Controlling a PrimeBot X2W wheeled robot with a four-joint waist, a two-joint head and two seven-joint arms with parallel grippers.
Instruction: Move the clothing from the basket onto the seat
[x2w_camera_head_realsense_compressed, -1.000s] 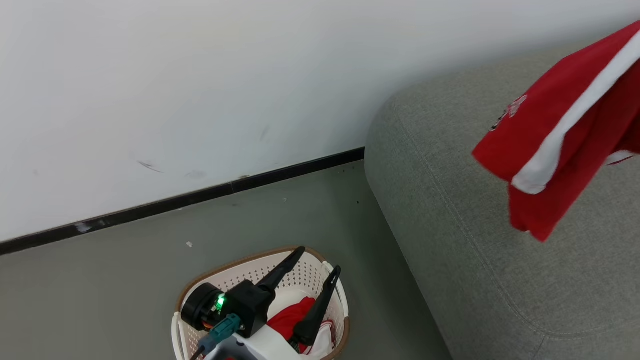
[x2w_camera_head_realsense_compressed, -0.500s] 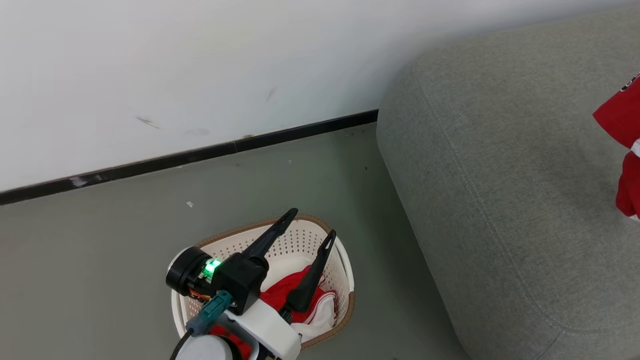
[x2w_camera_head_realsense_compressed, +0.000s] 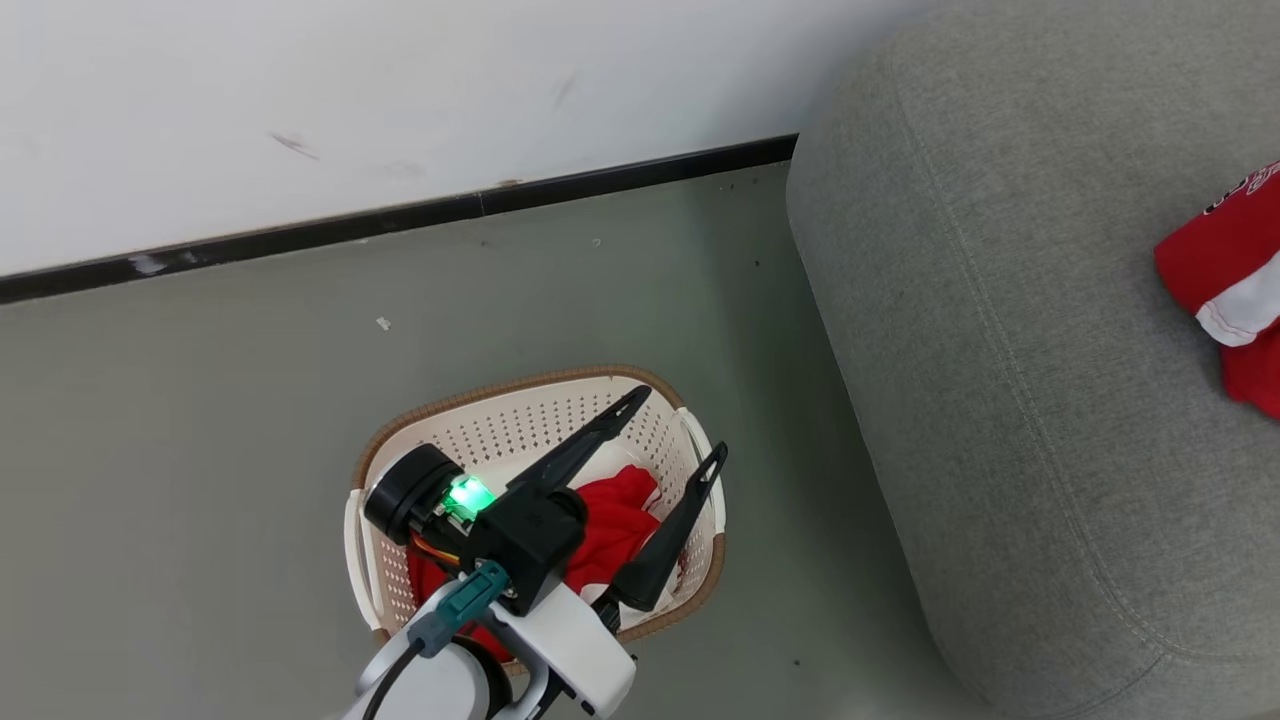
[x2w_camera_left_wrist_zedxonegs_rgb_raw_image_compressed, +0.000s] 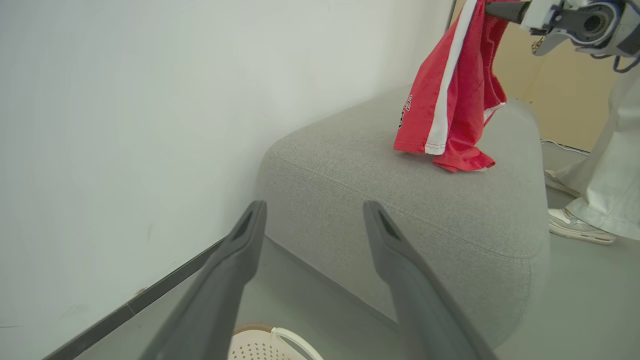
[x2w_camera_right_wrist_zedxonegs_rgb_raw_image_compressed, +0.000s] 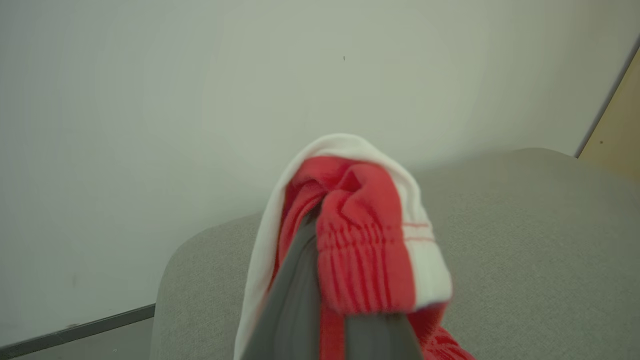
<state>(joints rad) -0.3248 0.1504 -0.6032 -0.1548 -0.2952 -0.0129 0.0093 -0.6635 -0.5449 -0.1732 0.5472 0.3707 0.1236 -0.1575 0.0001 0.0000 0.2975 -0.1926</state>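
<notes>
One cream basket (x2w_camera_head_realsense_compressed: 520, 385) stood on the grey floor (x2w_camera_head_realsense_compressed: 200, 420) near the wall, just beside the rounded corner of the one grey sofa (x2w_camera_head_realsense_compressed: 1000, 400). Inside the basket lay a heap of red clothing (x2w_camera_head_realsense_compressed: 620, 520); whether it was one piece or more, I could not tell. The left jaws hung above the basket, spread wide apart with nothing between them. Over at the far part of the sofa, the right jaws were clamped together on the waistband of one red garment with a white stripe (x2w_camera_left_wrist_zedxonegs_rgb_raw_image_compressed: 450, 100), which dangled from them with its lower end resting on the seat. Behind the sofa stood a person, of whom I saw a pale trouser leg (x2w_camera_left_wrist_zedxonegs_rgb_raw_image_compressed: 615, 150) and two light shoes (x2w_camera_left_wrist_zedxonegs_rgb_raw_image_compressed: 575, 227).
</notes>
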